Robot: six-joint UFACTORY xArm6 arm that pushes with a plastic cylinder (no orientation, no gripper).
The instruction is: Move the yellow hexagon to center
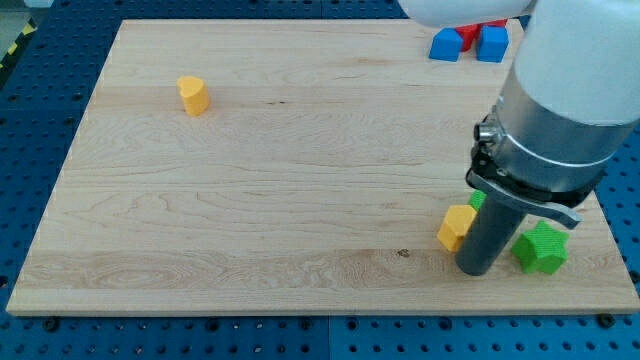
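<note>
A yellow block (pixel 457 226), which looks like the hexagon, lies near the board's lower right. My tip (pixel 475 269) rests on the board just to its right and touches or nearly touches it. A second yellow block (pixel 193 95), its shape unclear, sits far off at the upper left. The arm's large grey body hides the board above and to the right of the rod.
A green star-like block (pixel 541 249) lies just right of the rod. A sliver of another green block (pixel 478 200) shows behind the rod. Two blue blocks (pixel 447 45) (pixel 492 43) and a red one (pixel 468 29) sit at the wooden board's (pixel 300 200) top right edge.
</note>
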